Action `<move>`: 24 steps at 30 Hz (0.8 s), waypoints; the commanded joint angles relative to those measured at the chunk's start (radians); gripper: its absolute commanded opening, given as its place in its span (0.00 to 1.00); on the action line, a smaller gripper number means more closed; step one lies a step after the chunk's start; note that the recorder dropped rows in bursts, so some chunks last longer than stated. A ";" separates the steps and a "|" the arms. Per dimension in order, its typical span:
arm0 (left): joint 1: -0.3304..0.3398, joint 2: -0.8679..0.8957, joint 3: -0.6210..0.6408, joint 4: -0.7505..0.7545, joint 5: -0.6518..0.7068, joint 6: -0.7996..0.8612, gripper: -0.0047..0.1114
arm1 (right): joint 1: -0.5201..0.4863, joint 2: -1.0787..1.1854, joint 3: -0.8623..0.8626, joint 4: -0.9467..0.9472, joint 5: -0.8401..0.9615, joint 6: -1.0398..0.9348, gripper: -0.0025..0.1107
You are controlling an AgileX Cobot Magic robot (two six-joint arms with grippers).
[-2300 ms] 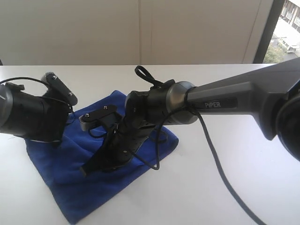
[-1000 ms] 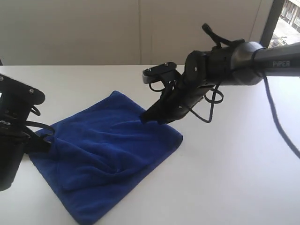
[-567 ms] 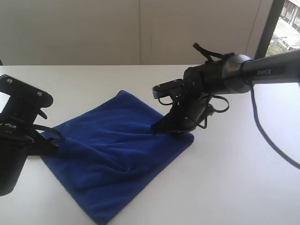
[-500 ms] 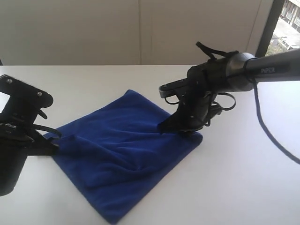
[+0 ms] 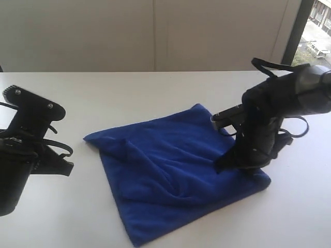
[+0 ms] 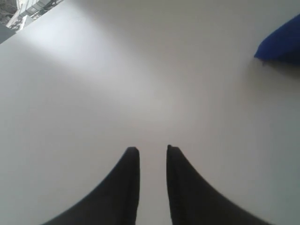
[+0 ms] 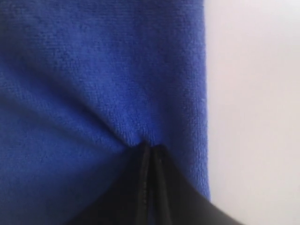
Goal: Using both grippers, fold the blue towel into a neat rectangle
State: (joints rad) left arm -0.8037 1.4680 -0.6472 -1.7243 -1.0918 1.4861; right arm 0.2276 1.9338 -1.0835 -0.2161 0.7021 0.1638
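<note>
Exterior view first: the blue towel (image 5: 170, 175) lies rumpled mid-desk on the white desk (image 5: 119, 93), and the right pincer (image 5: 221, 166) is down on it towards that view's right-hand side. Right wrist view tells why: the jaws are pressed together with cloth puckering into their tips, so I read that as a pinch on the towel close to its hem, a hold for pulling or lifting that side. Over to the left pincer (image 6: 150, 150): narrow gap, nothing in it, bare desk beneath, only a blue corner at the rim of its camera's picture. It sits apart from the towel, probably needing a corner of its own next. Now the blind spots: how much cloth the right jaws really have is buried in the pile, the arm covers the towel behind it, no care tag shows, and the ridges across the middle could be creases or a doubled layer, can't tell. The left arm is cut off by the frame.
</note>
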 commanded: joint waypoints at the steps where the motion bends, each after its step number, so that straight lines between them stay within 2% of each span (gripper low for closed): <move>1: -0.006 -0.013 0.007 -0.020 0.089 -0.007 0.28 | -0.006 -0.055 0.164 0.124 0.095 -0.054 0.02; 7: -0.006 -0.013 0.007 -0.020 0.210 0.019 0.28 | 0.051 -0.118 0.270 0.239 0.051 -0.118 0.02; 13: -0.006 -0.013 0.007 -0.020 0.342 0.022 0.28 | 0.188 -0.119 0.306 0.253 0.056 -0.118 0.02; 16: -0.006 -0.013 0.007 -0.020 0.390 0.087 0.28 | 0.252 -0.121 0.303 0.253 0.056 -0.118 0.02; 20: -0.006 -0.013 0.007 -0.020 0.384 0.054 0.28 | 0.271 -0.172 0.274 0.244 0.054 -0.118 0.02; 24: -0.006 -0.013 0.007 -0.020 0.462 0.062 0.28 | 0.269 -0.277 0.219 0.216 0.057 -0.116 0.02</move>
State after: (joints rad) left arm -0.8037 1.4677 -0.6472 -1.7243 -0.6963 1.5536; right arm 0.4886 1.7175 -0.8341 -0.0195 0.7420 0.0602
